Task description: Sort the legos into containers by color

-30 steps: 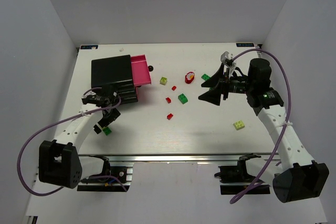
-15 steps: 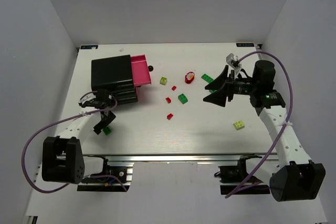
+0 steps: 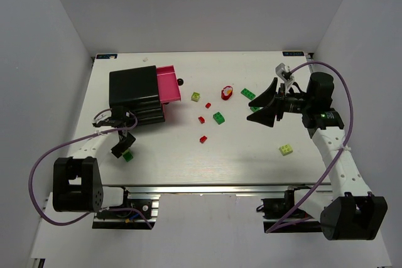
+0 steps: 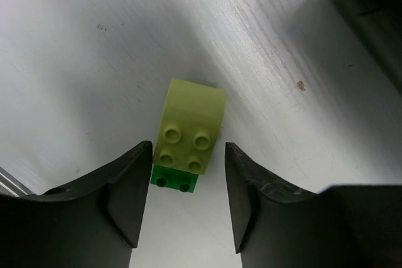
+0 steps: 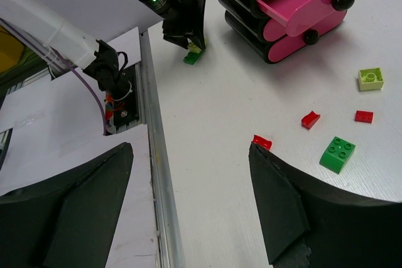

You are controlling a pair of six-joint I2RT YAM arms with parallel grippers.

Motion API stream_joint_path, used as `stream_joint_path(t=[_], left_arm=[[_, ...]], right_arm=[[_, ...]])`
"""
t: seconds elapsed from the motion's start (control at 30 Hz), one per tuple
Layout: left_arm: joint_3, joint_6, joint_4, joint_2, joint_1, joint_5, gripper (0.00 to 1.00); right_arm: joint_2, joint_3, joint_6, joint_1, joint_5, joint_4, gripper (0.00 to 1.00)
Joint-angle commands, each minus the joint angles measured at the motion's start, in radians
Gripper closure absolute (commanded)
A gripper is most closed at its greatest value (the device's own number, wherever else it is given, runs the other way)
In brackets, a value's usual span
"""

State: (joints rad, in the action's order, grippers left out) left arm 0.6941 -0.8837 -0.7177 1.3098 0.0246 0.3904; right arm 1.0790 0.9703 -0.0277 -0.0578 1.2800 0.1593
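The left tool stood spread, its fingers flanking a lime brick that overlapped a green brick. Whether they touched it could not be told. It hung near the counter's near-left edge, just before the black box and pink box. The right tool gaped wide, holding nothing, over the right half. Bare counter lay between the left tool and the nearest red brick.
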Motion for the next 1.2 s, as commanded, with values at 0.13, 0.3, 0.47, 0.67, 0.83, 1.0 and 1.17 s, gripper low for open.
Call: stream_joint_path(t=[0.13,0.3,0.47,0.67,0.83,1.0,1.17], left_arm=[[-0.007,0.017,0.018,-0.026,-0.025,-0.028,0.57],[0.001,0.029,0.0,-0.06,-0.025,-0.056,0.72],[0.021,0.066,-0.026,-0.133,0.0,-0.224,0.9],[-0.018,0.17,-0.019,-0.332,0.009,-0.639,1.0],[-0.059,0.253,0.038,-0.429,0.032,-0.99,1.0],[-0.041,0.266,0.098,-0.552,0.073,-1.171,1.0],[0.016,0.207,0.158,-0.61,0.084,-1.159,1.0]], right_arm=[[-0.021,-0.002,-0.023,0.022,0.047,-0.041,0.21],[-0.024,-0.007,-0.034,0.032,0.056,-0.049,0.21],[-0.033,-0.015,0.023,0.029,0.074,-0.006,0.2],[-0.031,0.01,0.234,-0.028,0.11,0.187,0.11],[0.001,-0.004,0.216,-0.153,0.088,0.204,0.14],[0.039,-0.018,0.111,-0.313,-0.091,0.137,0.29],[0.111,-0.03,-0.046,-0.487,-0.371,0.056,0.37]])
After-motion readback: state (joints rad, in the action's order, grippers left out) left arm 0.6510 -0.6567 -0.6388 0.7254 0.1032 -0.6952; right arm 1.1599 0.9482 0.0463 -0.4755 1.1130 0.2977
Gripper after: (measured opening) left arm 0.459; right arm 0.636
